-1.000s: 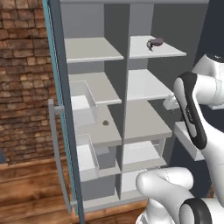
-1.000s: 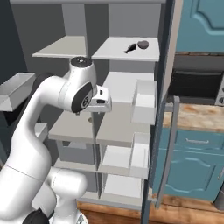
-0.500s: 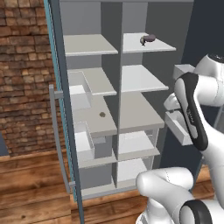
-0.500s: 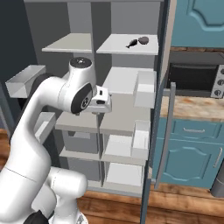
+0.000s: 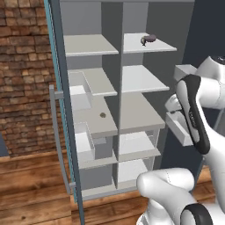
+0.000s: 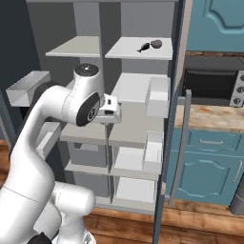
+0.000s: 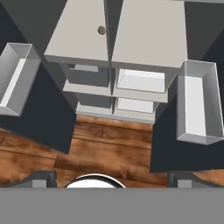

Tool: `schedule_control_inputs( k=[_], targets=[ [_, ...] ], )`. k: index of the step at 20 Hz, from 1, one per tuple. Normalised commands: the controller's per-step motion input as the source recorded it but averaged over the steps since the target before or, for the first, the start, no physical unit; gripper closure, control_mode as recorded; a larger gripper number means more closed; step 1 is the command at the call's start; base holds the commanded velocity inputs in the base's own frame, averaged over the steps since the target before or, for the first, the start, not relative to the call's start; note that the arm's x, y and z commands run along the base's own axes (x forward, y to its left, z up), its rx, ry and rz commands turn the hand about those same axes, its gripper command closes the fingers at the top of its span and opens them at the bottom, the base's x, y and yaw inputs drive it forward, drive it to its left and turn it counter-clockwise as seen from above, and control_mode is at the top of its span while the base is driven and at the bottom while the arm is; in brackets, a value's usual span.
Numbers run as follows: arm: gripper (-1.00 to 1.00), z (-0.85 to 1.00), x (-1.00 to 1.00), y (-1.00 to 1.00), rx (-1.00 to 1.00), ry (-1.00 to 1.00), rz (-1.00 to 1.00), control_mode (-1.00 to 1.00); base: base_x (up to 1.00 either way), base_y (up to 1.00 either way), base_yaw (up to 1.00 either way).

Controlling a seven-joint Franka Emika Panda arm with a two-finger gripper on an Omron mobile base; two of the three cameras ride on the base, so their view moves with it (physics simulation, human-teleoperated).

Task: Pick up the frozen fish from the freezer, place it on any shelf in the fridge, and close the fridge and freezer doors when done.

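Observation:
The frozen fish (image 5: 144, 41) is a tiny black shape on the top right shelf, beside a dark maroon lump (image 5: 151, 38). In the right base view the fish (image 6: 143, 47) lies left of that lump (image 6: 156, 44). This right column is the freezer (image 5: 140, 79) and the left column is the fridge (image 5: 88, 44); both doors stand open. My gripper (image 6: 116, 113) hovers at mid-shelf height in front of the cabinet, well below the fish. The gripper (image 7: 111, 181) is open and holds nothing.
Door bins jut out on both open doors (image 7: 199, 103) (image 7: 17, 78). A small brown object (image 5: 103, 115) sits on a middle fridge shelf. An oven (image 6: 209, 86) and blue cupboards (image 6: 209, 157) stand to the right, a brick wall (image 5: 22, 66) to the left.
The whole picture has shifted as the base rolled back a little, so the cabinet looks smaller and more floor shows. The arm keeps its pose and the gripper stays open.

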Motion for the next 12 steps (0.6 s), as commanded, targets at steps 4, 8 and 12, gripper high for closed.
schedule_control_inputs(
  k=[4, 8, 12],
  targets=[
    [-1.00, 0.01, -0.74, 0.32, 0.00, -0.07, 0.00, -1.00, 0.00, 0.00, 0.00],
    [-1.00, 0.09, -0.94, 0.74, -0.01, -0.24, -0.02, -1.00, 0.00, 0.00, 0.00],
    [-1.00, 0.13, -0.71, 0.99, -0.01, -0.26, -0.12, -1.00, 0.00, 0.00, 0.00]
  ],
)
